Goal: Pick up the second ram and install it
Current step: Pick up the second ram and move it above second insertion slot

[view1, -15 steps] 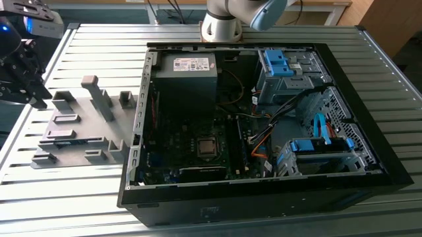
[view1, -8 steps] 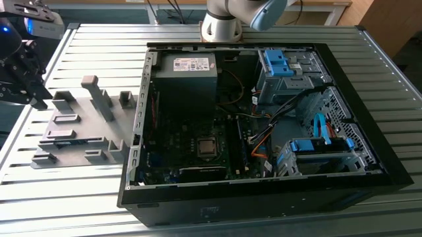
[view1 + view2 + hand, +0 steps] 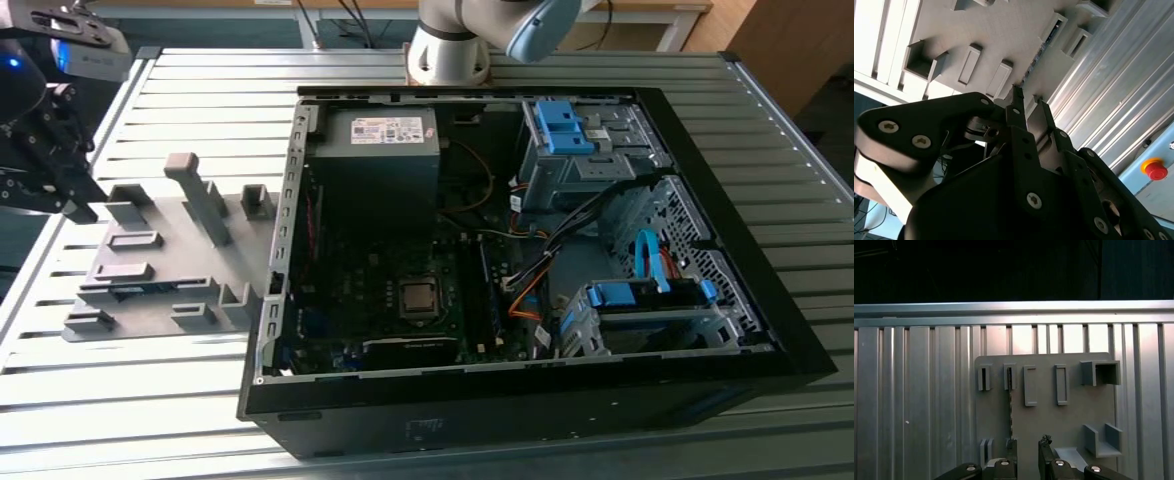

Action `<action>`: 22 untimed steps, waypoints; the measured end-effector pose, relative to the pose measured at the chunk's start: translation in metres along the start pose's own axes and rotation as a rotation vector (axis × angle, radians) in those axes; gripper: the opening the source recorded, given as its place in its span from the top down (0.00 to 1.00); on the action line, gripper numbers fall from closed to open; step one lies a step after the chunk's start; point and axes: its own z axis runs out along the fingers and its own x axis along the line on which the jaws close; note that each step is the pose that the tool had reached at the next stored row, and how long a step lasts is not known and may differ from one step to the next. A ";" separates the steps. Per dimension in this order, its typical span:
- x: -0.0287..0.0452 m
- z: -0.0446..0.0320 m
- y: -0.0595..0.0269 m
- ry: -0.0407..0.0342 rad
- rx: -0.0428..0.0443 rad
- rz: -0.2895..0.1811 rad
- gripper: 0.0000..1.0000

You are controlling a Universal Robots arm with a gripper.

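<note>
The hand (image 3: 1028, 444), fingers apart and empty, hovers near one end of the ram (image 3: 1010, 410), which stands on edge in the grey fixture (image 3: 1069, 422) on the bench (image 3: 914, 390), so pickup and fitting into the case (image 3: 534, 420) both remain.

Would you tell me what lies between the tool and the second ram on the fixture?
Nothing: in the first wrist view only bare grey fixture plate separates the open tool from the second ram.
</note>
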 end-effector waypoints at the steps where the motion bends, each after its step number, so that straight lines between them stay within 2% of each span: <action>1: 0.0000 0.0004 0.0000 0.0000 -0.0001 0.000 0.69; 22: 0.0005 0.0133 -0.0002 0.0007 0.0000 0.000 0.69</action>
